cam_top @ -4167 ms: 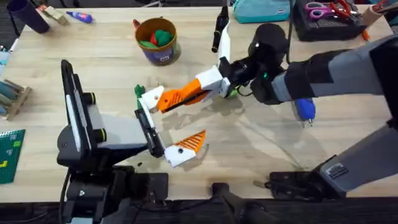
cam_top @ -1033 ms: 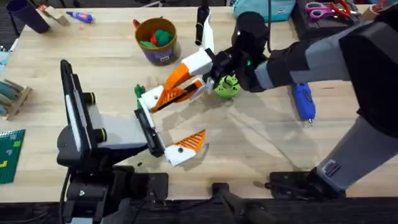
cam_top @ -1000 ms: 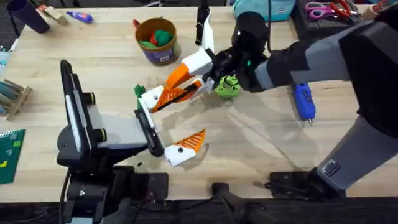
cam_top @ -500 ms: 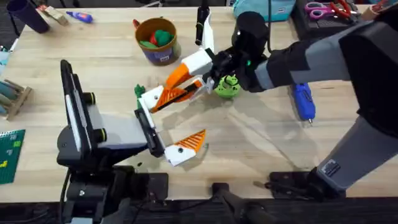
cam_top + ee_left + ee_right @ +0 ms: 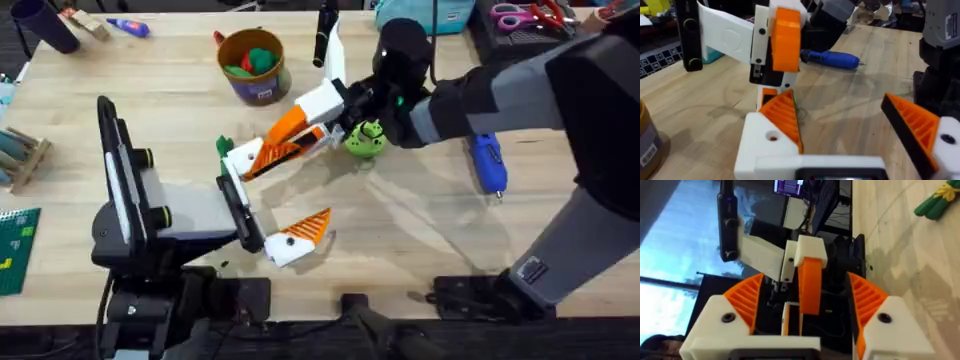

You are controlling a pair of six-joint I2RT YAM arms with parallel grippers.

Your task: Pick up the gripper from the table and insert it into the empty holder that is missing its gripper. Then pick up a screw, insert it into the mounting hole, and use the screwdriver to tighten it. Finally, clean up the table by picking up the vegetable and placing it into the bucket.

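Note:
The orange ribbed gripper (image 5: 275, 155) (image 5: 782, 117) sits in the white holder (image 5: 240, 158) (image 5: 765, 145) on my left arm. My left gripper (image 5: 315, 180) (image 5: 836, 97) is open with nothing between its fingers. My right gripper (image 5: 300, 130) (image 5: 805, 275) is open, its fingers spread around the orange gripper; I cannot tell if they touch it. A light-green round piece with holes lies by the right wrist, and a green vegetable (image 5: 222, 145) (image 5: 935, 202) by the holder. The orange-brown bucket (image 5: 250, 62) stands behind. The blue screwdriver (image 5: 488, 165) (image 5: 832, 57) lies to the right. The screw is out of view.
A tool tray with scissors (image 5: 520, 20) and a teal case (image 5: 420, 15) line the back right. A dark cup (image 5: 45, 25), a wooden rack (image 5: 20, 155) and a green board (image 5: 15, 250) stand along the left. Bare table lies front right.
Since 4.2 s ago my right arm has swung left and back, uncovering the light-green round piece, and its fingers have spread apart. Over the last second nothing visibly moved.

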